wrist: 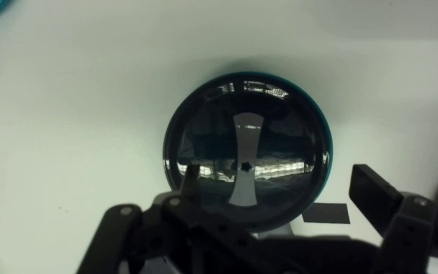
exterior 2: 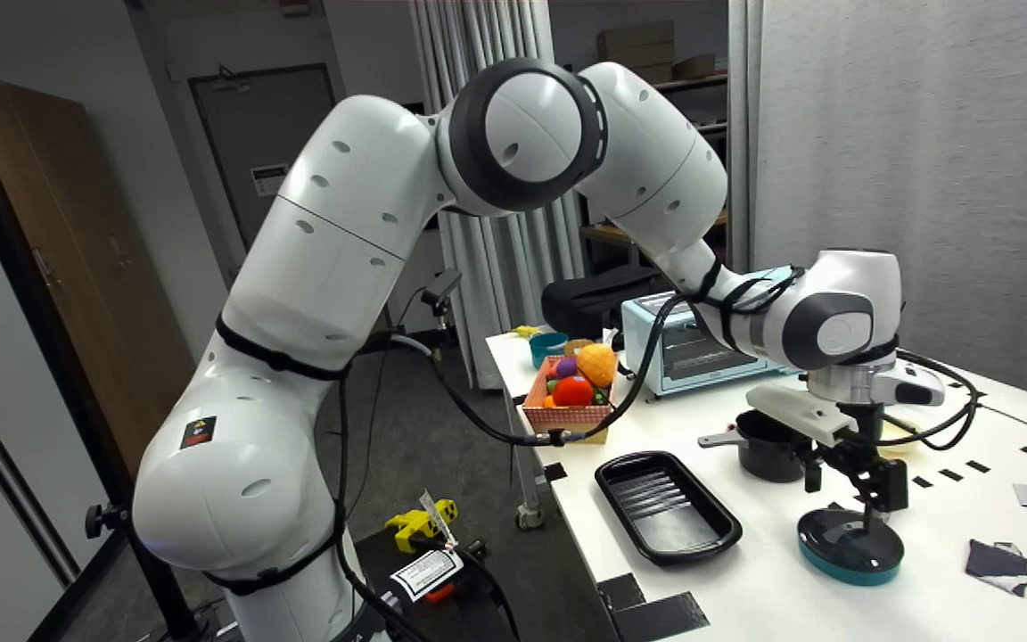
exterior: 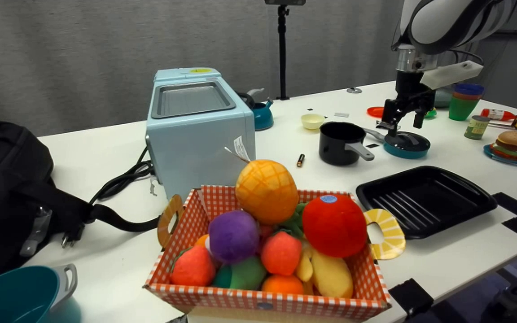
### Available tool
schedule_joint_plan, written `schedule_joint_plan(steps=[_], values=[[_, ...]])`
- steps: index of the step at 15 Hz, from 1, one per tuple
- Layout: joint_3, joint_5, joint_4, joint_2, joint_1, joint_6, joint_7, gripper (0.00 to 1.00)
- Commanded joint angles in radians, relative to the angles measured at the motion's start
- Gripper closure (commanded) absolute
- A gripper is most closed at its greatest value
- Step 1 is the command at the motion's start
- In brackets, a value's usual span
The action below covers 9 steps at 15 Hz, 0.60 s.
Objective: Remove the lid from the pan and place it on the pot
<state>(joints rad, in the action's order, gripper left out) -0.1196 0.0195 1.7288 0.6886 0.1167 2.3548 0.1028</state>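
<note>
The lid is dark and glossy with a grey strip handle; it shows in the wrist view [wrist: 280, 133] and in both exterior views [exterior: 406, 141] [exterior 2: 852, 540]. It sits on the shallow teal pan [exterior: 405, 154], whose side also shows in an exterior view [exterior 2: 848, 573]. The black pot [exterior: 332, 148] stands uncovered beside the pan, with a grey handle; it also shows in an exterior view [exterior 2: 768, 453]. My gripper [exterior: 405, 127] is open and empty, above the lid. In the wrist view the gripper [wrist: 276, 171] has one finger over the lid and the other beyond its right edge.
The black ridged grill tray [exterior: 427, 197] lies near the pan and pot. A checked basket of plush fruit [exterior: 267, 299] and a light-blue toaster oven [exterior: 204, 148] stand farther off. A battery [exterior: 300, 160], a pale bowl [exterior: 312, 121] and a toy burger [exterior: 512, 146] lie around.
</note>
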Motion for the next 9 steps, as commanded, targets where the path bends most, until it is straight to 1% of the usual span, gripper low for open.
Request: schedule_joint_plan(steps=[1, 2, 3, 4, 7, 9], values=[[-0.003, -0.015, -0.052, 0.055, 0.0, 0.011, 0.028, 0.07], [-0.004, -0.015, -0.053, 0.06, -0.001, 0.013, 0.033, 0.27], [-0.005, -0.016, -0.056, 0.066, -0.001, 0.014, 0.042, 0.32], [-0.005, -0.018, -0.06, 0.072, -0.001, 0.012, 0.047, 0.32], [-0.01, -0.016, -0.074, 0.078, 0.0, 0.011, 0.058, 0.55], [-0.014, -0.013, -0.081, 0.078, -0.002, 0.012, 0.063, 0.69]])
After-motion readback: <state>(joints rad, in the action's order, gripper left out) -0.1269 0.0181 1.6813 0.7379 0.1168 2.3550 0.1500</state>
